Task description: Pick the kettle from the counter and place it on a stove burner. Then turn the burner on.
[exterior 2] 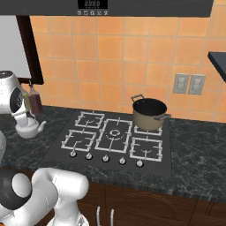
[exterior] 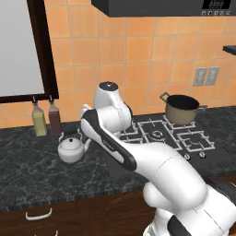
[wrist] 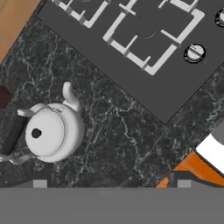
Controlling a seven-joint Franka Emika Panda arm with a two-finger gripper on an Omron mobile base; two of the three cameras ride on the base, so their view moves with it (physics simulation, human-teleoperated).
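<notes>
Kettle (wrist: 51, 131) is sitting on counter (exterior: 32, 170), left of cooktop (exterior 2: 112, 139), not yet grasped. Pick step is being approached; gripper (wrist: 111, 183) is held above it with jaws spread (nothing held). Centring over handle, then descent, is being called for.

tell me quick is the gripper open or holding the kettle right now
Gripper: open, holding nothing; it hangs above the counter, with the kettle sitting free off to one side of it.
</notes>
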